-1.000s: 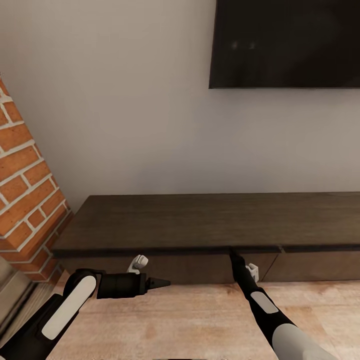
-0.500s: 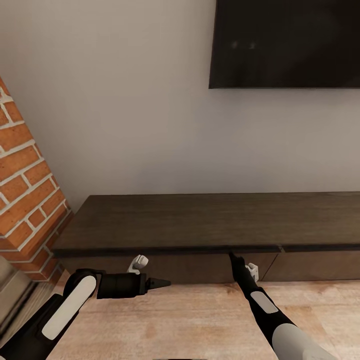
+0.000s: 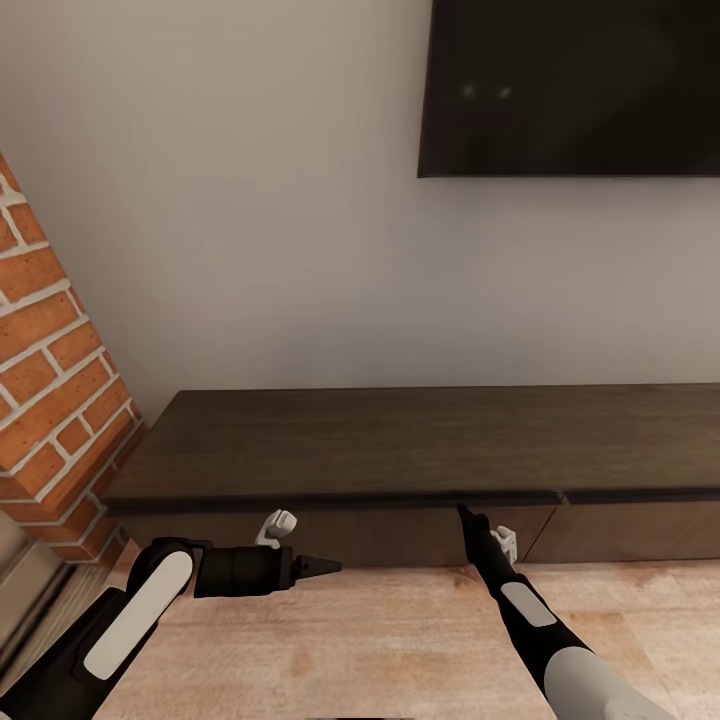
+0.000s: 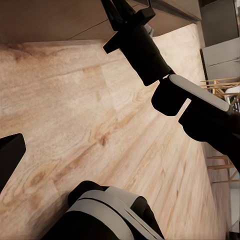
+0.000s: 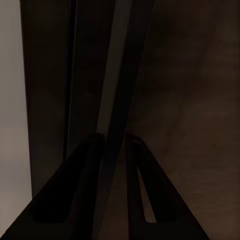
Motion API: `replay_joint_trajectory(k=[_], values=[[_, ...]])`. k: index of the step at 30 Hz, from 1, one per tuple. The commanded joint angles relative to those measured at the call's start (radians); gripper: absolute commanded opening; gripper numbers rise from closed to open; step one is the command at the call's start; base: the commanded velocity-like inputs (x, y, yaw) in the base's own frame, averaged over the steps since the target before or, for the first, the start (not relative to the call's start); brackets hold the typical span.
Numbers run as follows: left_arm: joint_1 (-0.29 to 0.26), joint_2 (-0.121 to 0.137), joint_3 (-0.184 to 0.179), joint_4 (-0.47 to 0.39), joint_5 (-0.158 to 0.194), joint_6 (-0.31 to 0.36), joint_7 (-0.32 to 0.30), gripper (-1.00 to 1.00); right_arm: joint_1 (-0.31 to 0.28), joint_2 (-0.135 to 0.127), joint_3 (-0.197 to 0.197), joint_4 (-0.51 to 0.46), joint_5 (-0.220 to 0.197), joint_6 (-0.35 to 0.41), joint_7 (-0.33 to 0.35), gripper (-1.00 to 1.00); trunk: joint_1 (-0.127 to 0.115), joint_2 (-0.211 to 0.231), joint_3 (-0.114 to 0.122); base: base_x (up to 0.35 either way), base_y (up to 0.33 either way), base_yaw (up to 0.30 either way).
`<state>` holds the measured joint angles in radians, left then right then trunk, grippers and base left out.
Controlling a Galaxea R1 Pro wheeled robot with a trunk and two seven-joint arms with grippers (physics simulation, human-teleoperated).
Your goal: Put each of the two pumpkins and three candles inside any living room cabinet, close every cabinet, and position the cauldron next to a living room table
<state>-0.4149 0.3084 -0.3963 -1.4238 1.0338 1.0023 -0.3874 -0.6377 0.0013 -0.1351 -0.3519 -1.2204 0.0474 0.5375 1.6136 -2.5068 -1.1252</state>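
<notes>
Right gripper (image 3: 463,511) narrow, fingertips at the cabinet (image 3: 400,450) drawer's top edge. Left gripper (image 3: 325,566) idle, width unclear. Drawers look shut; stowing appears unstarted.

cabinet (image 3: 400,445) | long, low, dark brown wood, bench-like | stands on the pale wood floor against the white wall | handle-less drawer fronts under the top edge, seam between two fronts right of centre

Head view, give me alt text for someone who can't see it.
The right gripper touches the top edge of a drawer front on the long dark cabinet, while the left gripper hovers over the wood floor. A dark screen hangs above; a brick column stands left.
</notes>
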Motion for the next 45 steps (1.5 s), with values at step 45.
replay_joint_trajectory(k=[45], values=[[0.002, 0.012, -0.003, -0.027, 0.101, -0.001, -0.024, 1.0, -0.004, 0.002, -0.016, -0.002, -0.021, 0.02, 0.004, -1.0, 0.0, 0.0, 0.0, -0.061, 0.003, 0.0]])
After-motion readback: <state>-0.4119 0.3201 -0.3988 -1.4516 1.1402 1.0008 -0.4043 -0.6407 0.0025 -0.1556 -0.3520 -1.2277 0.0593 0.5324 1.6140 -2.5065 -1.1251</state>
